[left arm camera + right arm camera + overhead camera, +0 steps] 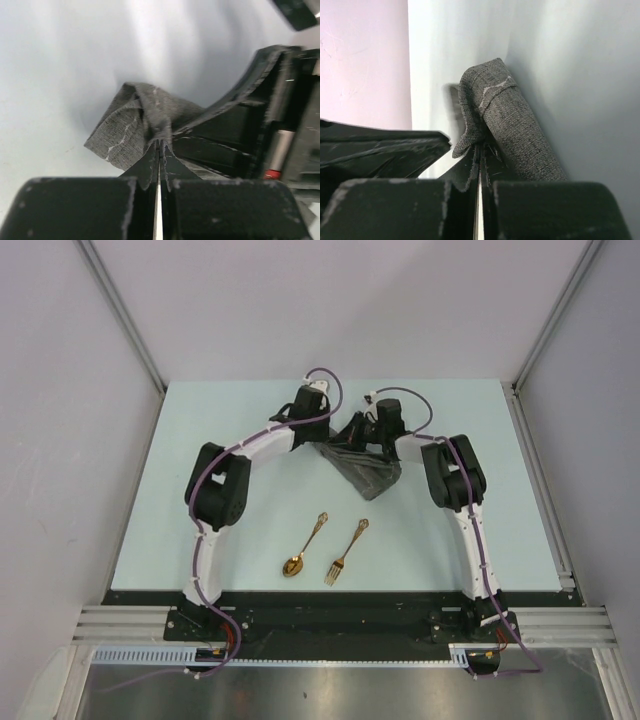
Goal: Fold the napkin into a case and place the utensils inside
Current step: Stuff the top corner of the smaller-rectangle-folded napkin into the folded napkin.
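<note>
Bunched dark grey napkin (364,473) mid-table; gold spoon (307,542), fork (349,549) side by side nearer.

- Bright, even overhead light on my table (410,540); shadows faint.
- My left wrist view blurs toward its right.
- Weave of the napkin (515,125) sharp at my right wrist.

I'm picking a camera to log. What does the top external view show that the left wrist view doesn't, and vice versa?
Only top external: the spoon and fork lying side by side on the table, nearer the arm bases than the napkin. Only left wrist: the left tool shut on a bunched fold, close up. Both: the dark grey napkin itself.
</note>
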You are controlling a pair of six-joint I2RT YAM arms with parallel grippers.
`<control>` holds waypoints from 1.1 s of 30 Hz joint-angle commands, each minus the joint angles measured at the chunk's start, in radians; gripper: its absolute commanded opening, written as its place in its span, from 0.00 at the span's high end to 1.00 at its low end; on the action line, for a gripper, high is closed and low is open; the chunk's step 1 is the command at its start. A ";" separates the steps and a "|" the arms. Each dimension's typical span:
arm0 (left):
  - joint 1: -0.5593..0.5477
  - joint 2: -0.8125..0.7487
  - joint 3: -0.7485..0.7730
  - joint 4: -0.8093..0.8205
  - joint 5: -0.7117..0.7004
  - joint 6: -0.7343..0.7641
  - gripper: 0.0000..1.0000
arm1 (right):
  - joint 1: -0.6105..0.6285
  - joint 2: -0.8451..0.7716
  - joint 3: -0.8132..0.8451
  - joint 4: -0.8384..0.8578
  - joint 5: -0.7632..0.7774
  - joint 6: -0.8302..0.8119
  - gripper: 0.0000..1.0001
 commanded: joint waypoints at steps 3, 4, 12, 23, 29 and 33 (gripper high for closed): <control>0.006 -0.073 -0.033 0.109 0.085 -0.058 1.00 | 0.015 -0.014 0.052 -0.045 -0.010 -0.037 1.00; 0.006 -0.068 -0.036 0.111 0.092 -0.072 1.00 | 0.015 -0.011 0.057 -0.047 -0.016 -0.034 1.00; 0.015 -0.061 -0.015 0.029 0.053 -0.072 0.97 | 0.013 -0.019 0.051 -0.067 -0.002 -0.042 1.00; 0.043 -0.021 -0.001 -0.040 0.059 -0.076 0.58 | 0.009 -0.011 0.063 -0.076 -0.007 -0.036 1.00; 0.042 -0.025 -0.034 -0.003 0.039 -0.059 0.69 | 0.015 -0.005 0.060 -0.068 -0.010 -0.034 1.00; 0.039 0.004 0.002 -0.029 0.005 -0.052 0.68 | 0.016 -0.002 0.060 -0.067 -0.009 -0.033 1.00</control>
